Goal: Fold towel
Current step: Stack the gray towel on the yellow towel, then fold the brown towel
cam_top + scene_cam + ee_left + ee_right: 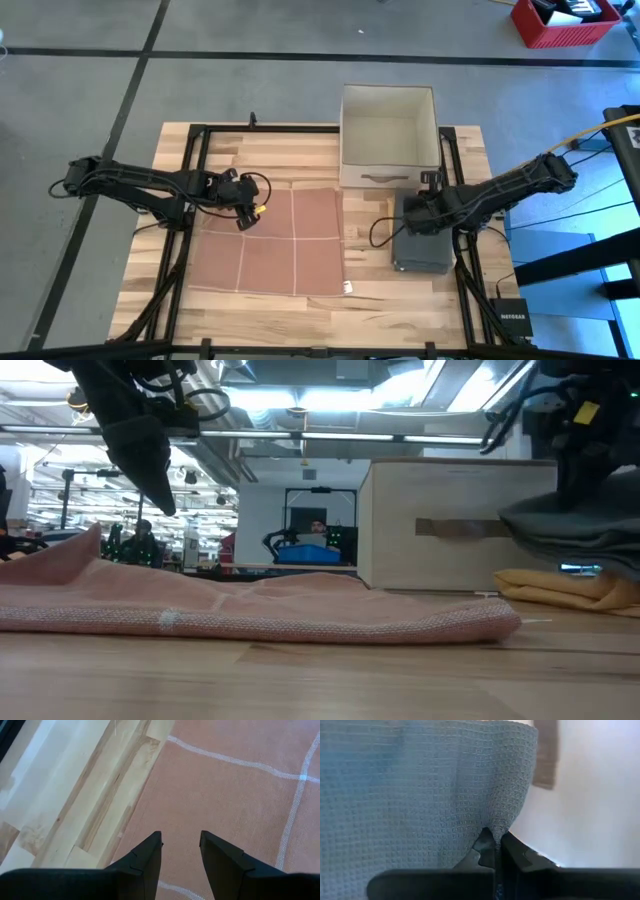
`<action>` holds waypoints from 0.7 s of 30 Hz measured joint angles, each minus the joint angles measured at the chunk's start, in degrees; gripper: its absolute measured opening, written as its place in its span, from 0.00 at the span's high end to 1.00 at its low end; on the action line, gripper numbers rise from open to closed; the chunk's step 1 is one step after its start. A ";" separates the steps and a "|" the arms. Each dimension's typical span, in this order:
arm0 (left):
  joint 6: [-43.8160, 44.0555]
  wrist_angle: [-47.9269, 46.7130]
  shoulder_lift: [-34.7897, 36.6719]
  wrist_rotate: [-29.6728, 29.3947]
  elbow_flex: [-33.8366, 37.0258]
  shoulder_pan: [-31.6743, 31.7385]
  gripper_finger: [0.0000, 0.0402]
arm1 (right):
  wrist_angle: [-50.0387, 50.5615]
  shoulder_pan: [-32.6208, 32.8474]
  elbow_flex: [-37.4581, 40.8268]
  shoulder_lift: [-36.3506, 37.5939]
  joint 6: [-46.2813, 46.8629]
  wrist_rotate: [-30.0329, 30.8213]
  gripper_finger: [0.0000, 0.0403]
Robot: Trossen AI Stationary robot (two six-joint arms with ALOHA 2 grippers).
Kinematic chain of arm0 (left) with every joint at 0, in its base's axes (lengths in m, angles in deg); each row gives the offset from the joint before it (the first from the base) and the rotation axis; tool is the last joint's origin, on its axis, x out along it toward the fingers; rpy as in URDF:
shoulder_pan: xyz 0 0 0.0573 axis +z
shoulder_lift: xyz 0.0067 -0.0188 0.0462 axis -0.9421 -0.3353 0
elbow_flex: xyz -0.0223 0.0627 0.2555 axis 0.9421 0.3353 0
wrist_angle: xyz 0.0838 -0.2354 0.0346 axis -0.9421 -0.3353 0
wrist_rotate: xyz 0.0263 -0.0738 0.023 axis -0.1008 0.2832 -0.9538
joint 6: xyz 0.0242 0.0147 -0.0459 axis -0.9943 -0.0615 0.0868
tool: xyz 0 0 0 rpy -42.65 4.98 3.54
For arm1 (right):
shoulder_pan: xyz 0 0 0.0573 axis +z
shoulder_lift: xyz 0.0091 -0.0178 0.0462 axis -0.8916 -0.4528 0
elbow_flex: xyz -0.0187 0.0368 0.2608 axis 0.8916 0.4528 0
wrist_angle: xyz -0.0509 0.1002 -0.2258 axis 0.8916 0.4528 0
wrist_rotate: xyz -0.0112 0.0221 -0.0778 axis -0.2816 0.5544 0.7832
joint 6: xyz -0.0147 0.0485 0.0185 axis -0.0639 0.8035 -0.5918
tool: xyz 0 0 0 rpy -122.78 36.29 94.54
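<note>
Pink towel (272, 243) lay flat mid-desk (400, 295). Left claw (181, 851) hovered part-open over its left edge, holding nothing. Right claw (495, 847) was shut, pinching a grey towel (421, 236) beside the white box (388, 135). The low view showed a yellow cloth (560, 588) under the grey one, workshop behind.

One word can be read: "NETGEAR", in small pale letters on the black box (511, 318) that sits at the near right corner of the worktop (400, 300) in the high view. Nothing else legible shows on the towels, the carton or the crate.
</note>
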 joint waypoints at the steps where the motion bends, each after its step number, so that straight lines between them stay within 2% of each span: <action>1: 0.00 0.05 0.00 -0.01 0.00 0.02 0.68 | 0.00 -0.25 -0.21 -0.15 0.21 0.44 0.99; 9: -0.74 1.45 0.00 0.00 0.00 0.01 0.68 | -0.24 -4.18 -0.36 -2.46 0.21 0.83 0.98; 12: -1.11 1.47 0.00 0.00 0.00 0.01 0.68 | -0.32 -5.85 -0.36 -3.52 0.24 1.01 0.95; 15: -1.14 1.47 0.00 0.00 0.00 0.00 0.68 | -0.26 -7.14 -0.36 -4.11 0.26 1.25 0.87; 21: -1.55 1.43 0.00 0.00 0.00 0.02 0.68 | 0.14 -7.58 -1.15 -4.39 0.42 0.06 0.62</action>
